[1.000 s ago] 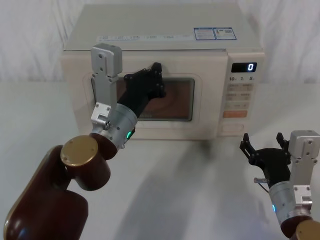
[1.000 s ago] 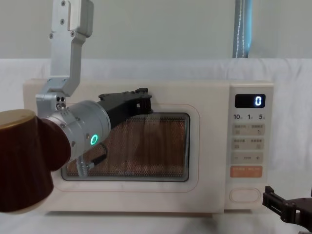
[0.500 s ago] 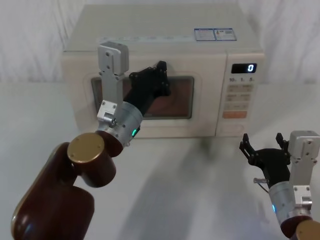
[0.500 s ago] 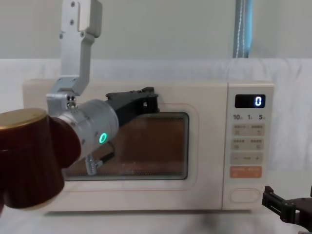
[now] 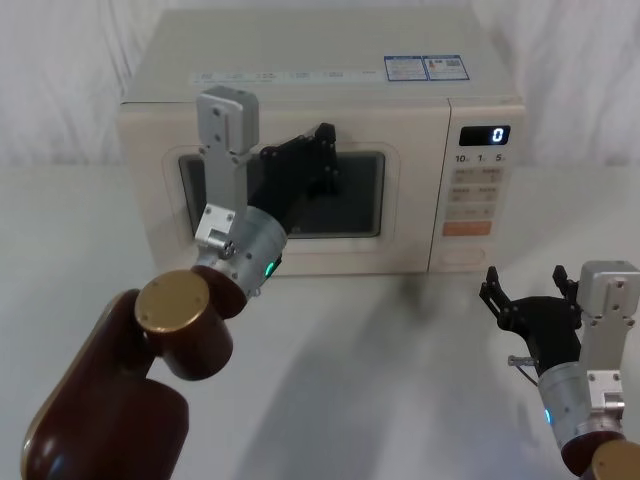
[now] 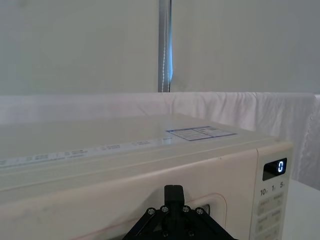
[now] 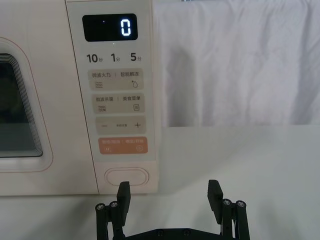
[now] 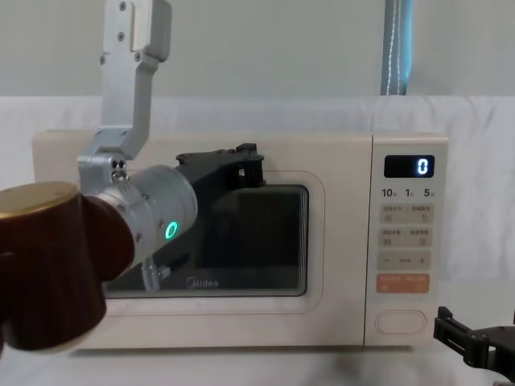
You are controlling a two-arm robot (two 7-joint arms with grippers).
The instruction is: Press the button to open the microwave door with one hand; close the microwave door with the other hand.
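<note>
The cream microwave door (image 5: 405, 215) with its dark window lies flush with the oven front, also visible in the chest view (image 8: 257, 310). My left gripper (image 5: 322, 148) is shut, its tip against the door's upper border above the window (image 8: 246, 159); the left wrist view shows it (image 6: 173, 192) right at the oven front. The button (image 5: 458, 254) is the plain oval key at the bottom of the control panel (image 8: 400, 322). My right gripper (image 5: 525, 290) hangs open low over the table, a short way in front of the button (image 7: 127, 176), not touching it.
The microwave (image 5: 300, 85) stands on a white table (image 5: 380, 360) before a white cloth backdrop. The panel display (image 5: 487, 135) reads 0, with an orange key (image 7: 122, 145) above the button. Bare table lies between my arms.
The door went from slightly ajar to flush shut, and the lit window turned dark. My left gripper pushed forward with it. The right gripper has stayed in place.
</note>
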